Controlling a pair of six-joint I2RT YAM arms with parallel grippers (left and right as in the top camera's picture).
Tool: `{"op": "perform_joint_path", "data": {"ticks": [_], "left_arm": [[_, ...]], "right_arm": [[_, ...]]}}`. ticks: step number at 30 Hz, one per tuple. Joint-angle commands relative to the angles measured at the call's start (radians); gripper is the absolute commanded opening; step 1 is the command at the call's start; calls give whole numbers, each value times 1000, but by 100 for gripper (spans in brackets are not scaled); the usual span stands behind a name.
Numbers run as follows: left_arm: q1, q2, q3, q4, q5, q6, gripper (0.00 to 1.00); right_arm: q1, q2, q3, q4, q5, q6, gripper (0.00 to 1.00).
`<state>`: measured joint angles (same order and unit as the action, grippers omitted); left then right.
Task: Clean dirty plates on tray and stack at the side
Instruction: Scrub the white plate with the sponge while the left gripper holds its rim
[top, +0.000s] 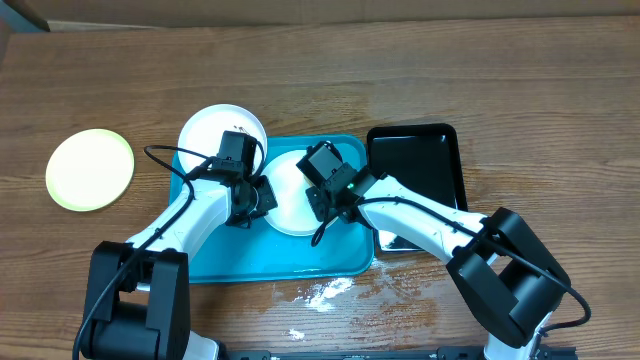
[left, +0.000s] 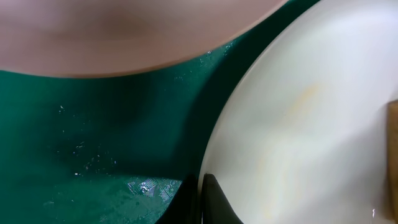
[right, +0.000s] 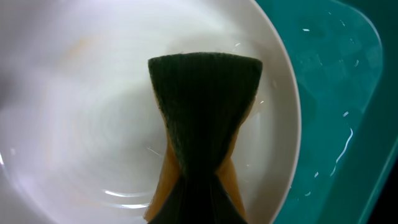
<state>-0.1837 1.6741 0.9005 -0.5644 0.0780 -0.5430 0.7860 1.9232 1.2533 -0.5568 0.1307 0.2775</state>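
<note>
Green sponge (right: 205, 124), pinched in the right end effector (top: 323, 198), scrubs the plate (top: 292, 210) on the tray (top: 290, 262); left end effector (top: 254, 196) apparently steadies it, grip unclear.

No writing, label, brand, number or sign could be read in any view. The plates (top: 288, 208), the turquoise tray (top: 280, 265), the black tray (top: 415, 160) at the upper right of the overhead frame and the sponge (right: 205, 93) all showed plain, unmarked surfaces.
</note>
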Motion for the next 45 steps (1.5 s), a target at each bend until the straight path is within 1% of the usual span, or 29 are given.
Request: {"op": "perform_joint_path", "data": {"ticks": [1,5,13,19,24,27,33,40,45], "left_arm": [[-6,13,11,-8,-26,27,4],[-6,13,11,-8,-26,27,4],[-6,13,11,-10,-26,27,4],[-6,13,11,-16,-27,73,4],[-6,13,11,-16,-27,77,4],[-6,13,11,-16,-27,99,4],[-6,13,11,-16,-26,132,4],[-6,13,11,-16,-26,148,4],[-6,13,11,-16,-26,148,4]], "right_arm": [[5,-30,27,-28,-1,17,4],[5,-9,-7,-31,0,64,4],[5,86,-9,42,0,68,4],[-17,134,-9,87,-3,71,4],[-56,137,-9,112,-111,71,4],[-84,137,-9,130,-139,71,4],[-119,137,-9,180,-209,24,4],[-135,151,-9,229,-211,-25,4],[-180,159,-9,250,-214,-47,4]]}}
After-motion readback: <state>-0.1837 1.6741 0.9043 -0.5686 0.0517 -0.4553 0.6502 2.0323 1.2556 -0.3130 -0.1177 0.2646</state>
